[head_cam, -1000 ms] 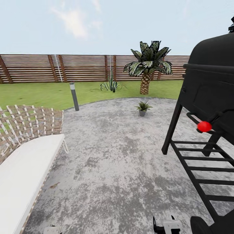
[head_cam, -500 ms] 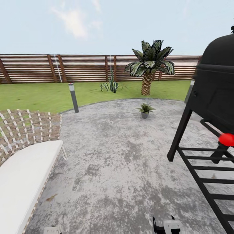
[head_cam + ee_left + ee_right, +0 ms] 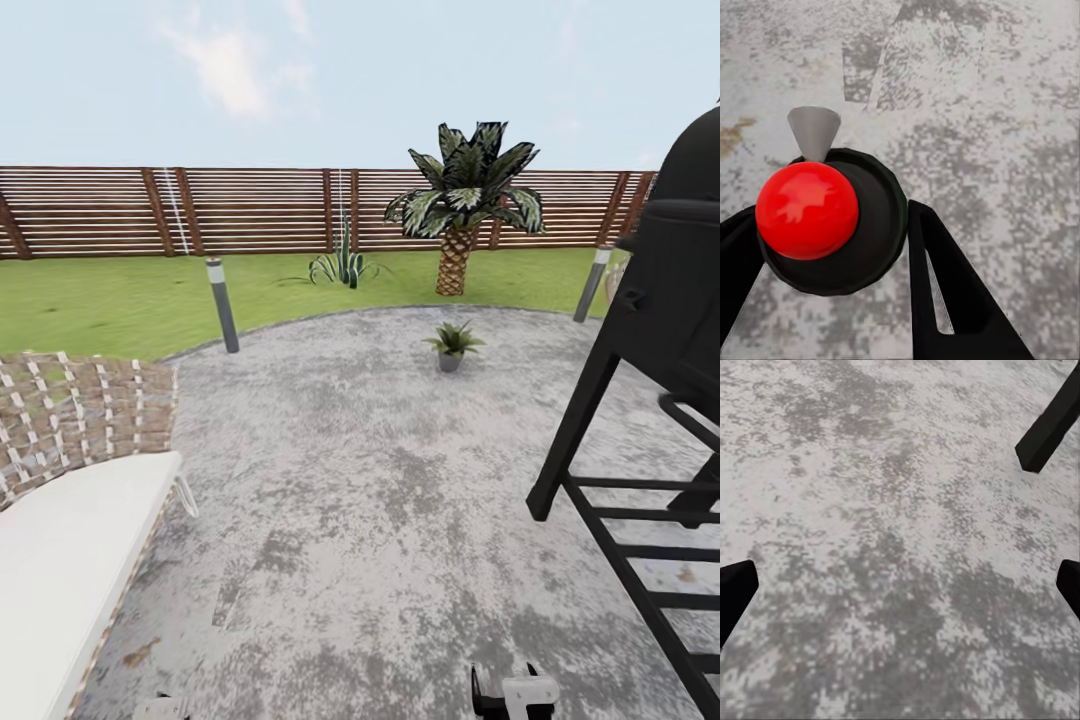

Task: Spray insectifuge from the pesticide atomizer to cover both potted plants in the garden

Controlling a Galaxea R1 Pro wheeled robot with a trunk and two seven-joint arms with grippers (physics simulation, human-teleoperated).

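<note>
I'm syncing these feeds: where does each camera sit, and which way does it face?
Head: on the head, facing forward over the patio to the fence; left hand and right hand at the bottom edge.
Left wrist: on the left arm, facing down at patio; fingers flank a red-topped dark thing.
Right wrist: on the right arm, facing down at patio; fingers spread.
Shared: head and right wrist show the grill leg.

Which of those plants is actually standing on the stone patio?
The small potted plant in a grey pot. The palm and the spiky plant beside it both grow from the lawn near the fence.
</note>
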